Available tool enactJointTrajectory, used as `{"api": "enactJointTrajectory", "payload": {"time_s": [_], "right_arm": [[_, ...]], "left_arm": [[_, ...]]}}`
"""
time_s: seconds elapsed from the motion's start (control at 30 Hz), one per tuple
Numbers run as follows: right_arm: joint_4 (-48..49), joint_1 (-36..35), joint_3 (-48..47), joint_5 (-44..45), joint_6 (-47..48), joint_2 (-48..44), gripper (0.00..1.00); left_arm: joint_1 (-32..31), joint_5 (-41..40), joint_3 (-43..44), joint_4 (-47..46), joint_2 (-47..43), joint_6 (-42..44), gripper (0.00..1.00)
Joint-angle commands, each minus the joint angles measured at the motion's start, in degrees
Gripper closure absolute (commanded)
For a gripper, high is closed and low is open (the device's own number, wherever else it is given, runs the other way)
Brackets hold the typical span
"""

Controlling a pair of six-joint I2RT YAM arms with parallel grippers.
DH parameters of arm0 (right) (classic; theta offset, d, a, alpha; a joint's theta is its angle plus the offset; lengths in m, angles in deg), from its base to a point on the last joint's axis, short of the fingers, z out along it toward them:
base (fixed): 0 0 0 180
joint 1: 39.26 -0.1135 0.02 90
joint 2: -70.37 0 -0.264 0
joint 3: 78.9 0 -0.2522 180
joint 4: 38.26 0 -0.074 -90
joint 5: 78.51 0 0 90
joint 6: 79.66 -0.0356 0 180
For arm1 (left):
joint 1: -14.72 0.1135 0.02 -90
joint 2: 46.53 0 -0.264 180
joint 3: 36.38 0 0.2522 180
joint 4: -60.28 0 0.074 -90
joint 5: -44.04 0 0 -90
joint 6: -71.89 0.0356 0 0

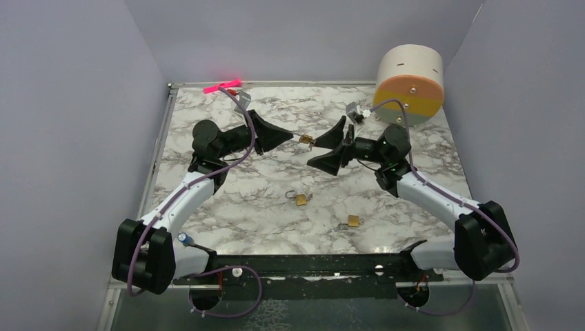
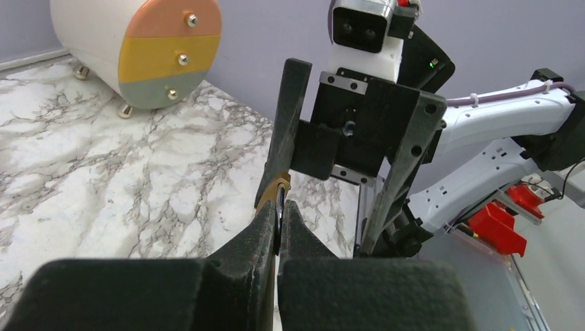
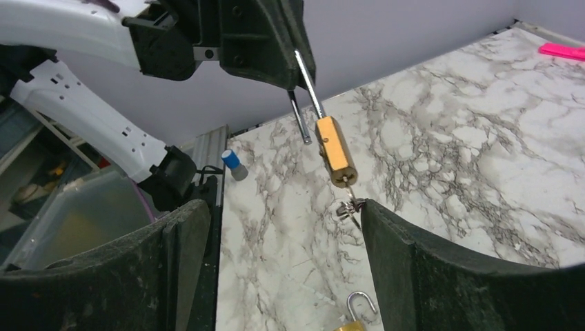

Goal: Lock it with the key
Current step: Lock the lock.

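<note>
On my screen, plain lilac-grey walls (image 1: pixel 69 138) box in the white, grey-veined marble table (image 1: pixel 241 207) on the left, back and right. The light falls soft and even across it.

White table (image 1: pixel 262 214) veined grey; brass padlock (image 3: pixel 334 152); cream drum (image 2: pixel 169 48) banded orange, yellow, green; pink strip (image 1: pixel 221 87).

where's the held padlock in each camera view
Top: padlock near picture centre, above mid-table.
Left wrist: centre, only a brass sliver shows.
Right wrist: upper centre, hanging tilted.
Shared landmark: the marble table.
</note>
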Motion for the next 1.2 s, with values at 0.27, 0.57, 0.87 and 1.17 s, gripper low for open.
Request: {"api": "enactJointTrajectory", "payload": {"time_s": [0.27, 0.57, 0.87, 1.17], "right_arm": [[9.3, -2.6, -0.8, 6.3, 3.5, 3.9, 0.19], [13.6, -3.0, -3.4, 4.2, 0.3, 6.9, 0.26], [13.7, -4.3, -4.7, 2.7, -0.8, 8.0, 0.43], [14.0, -4.6, -4.7, 0.9, -3.5, 7.9, 0.54]], "left_arm": [[0.1, -0.7, -2.5, -7.8, -1.0, -4.3, 1.00], [0.1, -0.3, -3.6, -8.9, -0.5, -4.3, 1.00], [0.2, -0.2, -5.0, -9.5, -0.9, -4.2, 1.00], [0.3, 0.4, -5.5, -9.5, -0.6, -3.6, 1.00]]}}
